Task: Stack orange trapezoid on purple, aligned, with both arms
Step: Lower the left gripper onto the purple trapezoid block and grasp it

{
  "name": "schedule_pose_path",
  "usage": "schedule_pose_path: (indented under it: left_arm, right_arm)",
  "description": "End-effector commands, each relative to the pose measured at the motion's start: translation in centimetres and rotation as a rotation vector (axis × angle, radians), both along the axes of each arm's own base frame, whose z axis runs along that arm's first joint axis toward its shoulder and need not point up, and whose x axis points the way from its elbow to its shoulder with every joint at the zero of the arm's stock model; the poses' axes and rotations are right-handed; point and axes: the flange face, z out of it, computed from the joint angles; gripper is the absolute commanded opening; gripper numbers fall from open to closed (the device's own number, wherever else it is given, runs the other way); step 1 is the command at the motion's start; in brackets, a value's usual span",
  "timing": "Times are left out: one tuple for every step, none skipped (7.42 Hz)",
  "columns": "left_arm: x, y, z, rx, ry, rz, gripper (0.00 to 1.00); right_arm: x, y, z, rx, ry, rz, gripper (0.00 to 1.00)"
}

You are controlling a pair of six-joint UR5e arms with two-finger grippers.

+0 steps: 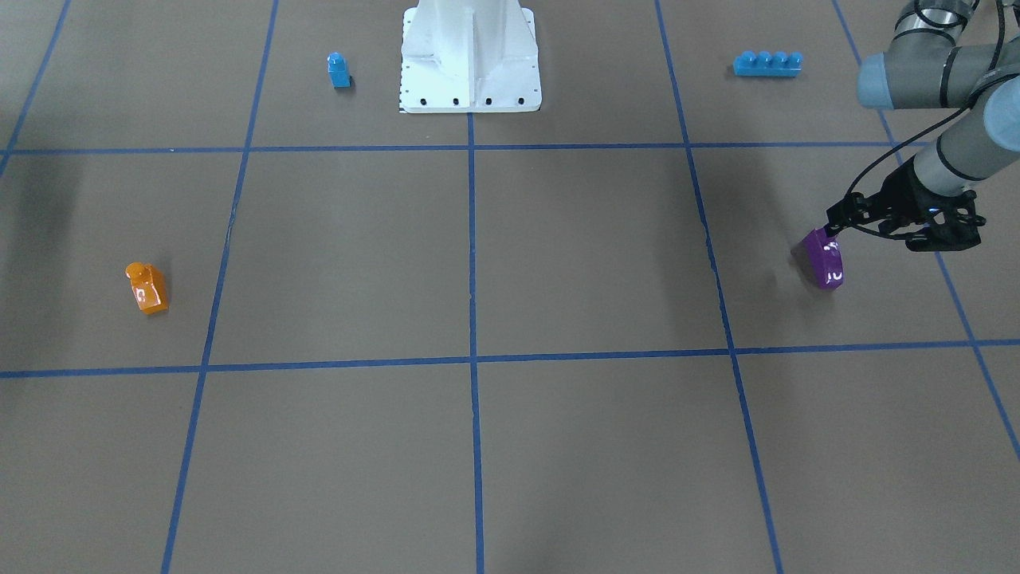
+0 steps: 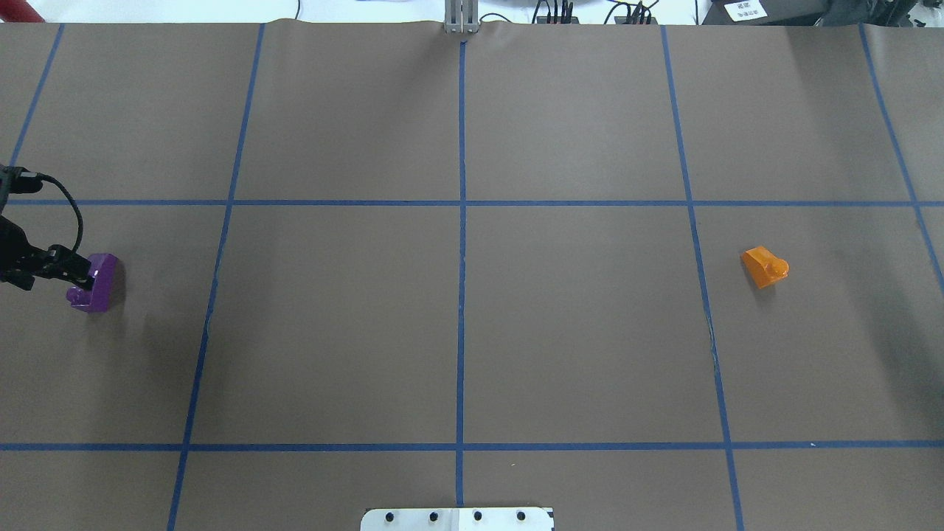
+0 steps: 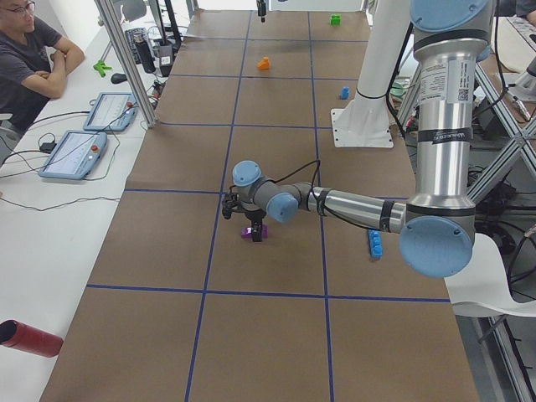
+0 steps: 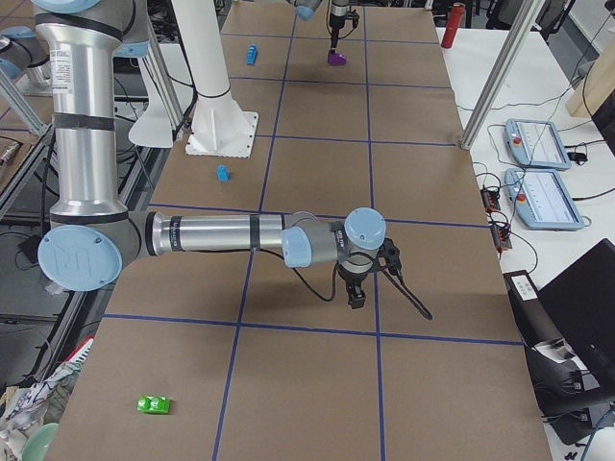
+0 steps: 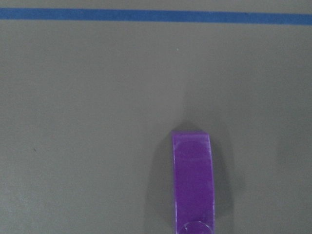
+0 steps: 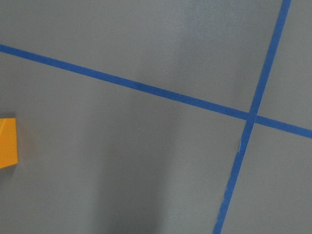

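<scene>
Start at the robot's white base plate (image 2: pixel 457 519). Level with it you have two spare bricks: a small blue single-stud brick (image 1: pixel 339 70) on the robot's right and a long blue four-stud brick (image 1: pixel 767 63) on its left. In that same near strip, off toward the table's right end, lies a green brick (image 4: pixel 154 404). None of the three shows a mark you can read.

One grid row out, on the brown table (image 2: pixel 575 332) crossed by blue tape lines (image 2: pixel 461 295), you find both task pieces, well apart. The purple brick (image 1: pixel 825 261) sits in the outer square on the robot's left. The left arm (image 3: pixel 360 203) extends low over it, and the left gripper (image 1: pixel 834 226) has its fingers wide open above the brick's stud end. The brick is resting on the table. The white flecks on it are glare, not print.

The orange trapezoid (image 2: pixel 765 267) stands on the robot's right, stud up, with nothing touching it. The right arm (image 4: pixel 211 233) lies stretched over that end, and the right gripper (image 4: pixel 356 298) points down near a tape crossing. Only the side camera shows that gripper, and its fingers are apart. Its wrist camera catches only an orange edge at the frame's left.

Lettering runs along the arms' tubes, too small for you to read.

Past the table's far edge are two teach pendants (image 4: pixel 550 202), a red cylinder (image 3: pixel 29 338) and a seated operator (image 3: pixel 33 54).
</scene>
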Motion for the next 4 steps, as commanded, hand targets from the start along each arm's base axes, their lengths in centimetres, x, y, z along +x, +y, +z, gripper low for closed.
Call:
schedule_pose_path:
  left_arm:
    - [2.64,-0.04,0.61,0.022,-0.043,0.025,0.98]
    - [2.69,-0.09,0.84,0.018,-0.046,0.026,0.78]
    - [2.77,-0.04,0.92,0.015,-0.046,0.027,0.43]
    - [2.82,-0.08,0.91,0.015,-0.045,0.027,0.22]
  right_arm:
    - [-0.13,0.00,0.07,0.000,0.002,-0.003,1.00]
    - [-0.12,0.01,0.08,-0.002,0.003,-0.002,1.00]
    - [-0.12,0.01,0.08,-0.001,0.003,-0.003,1.00]
    - [-0.20,0.01,0.08,-0.002,0.003,-0.003,1.00]
